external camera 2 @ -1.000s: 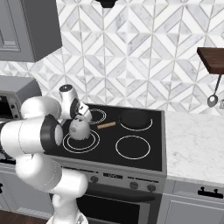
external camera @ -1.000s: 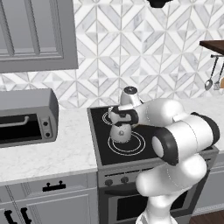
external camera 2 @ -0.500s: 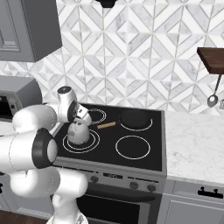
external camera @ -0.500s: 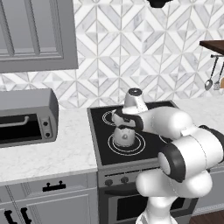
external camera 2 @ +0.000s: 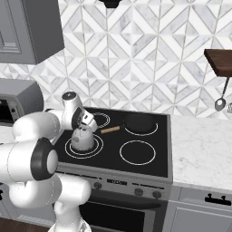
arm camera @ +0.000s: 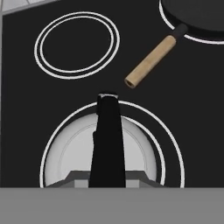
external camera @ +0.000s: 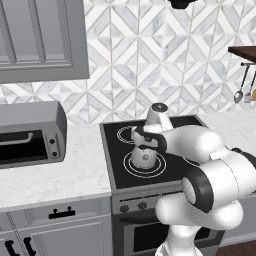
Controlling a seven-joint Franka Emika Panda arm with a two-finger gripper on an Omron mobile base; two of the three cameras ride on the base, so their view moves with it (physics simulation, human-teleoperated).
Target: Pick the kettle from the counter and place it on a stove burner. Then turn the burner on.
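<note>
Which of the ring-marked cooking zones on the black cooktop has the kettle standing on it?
The large double-ring stove burner at the front left of the cooktop: the kettle sits inside its rings. The other zones hold no kettle.

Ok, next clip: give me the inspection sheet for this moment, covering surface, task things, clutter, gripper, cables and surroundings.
Surface: black glass cooktop set in a white marble counter.
Job's things: kettle stands upright inside the large double-ring stove burner, front left of the cooktop. Burner state cannot be told.
Clutter: dark pan with wooden handle on the back right zone, handle pointing toward the kettle, apart from it.
Gripper: gripper sits right above the kettle; the pictures do not show whether it is open or shut.
Cables: nothing seen.
Surroundings: toaster oven on the counter left of the stove, knobs on the stove front, utensils hanging at right.
</note>
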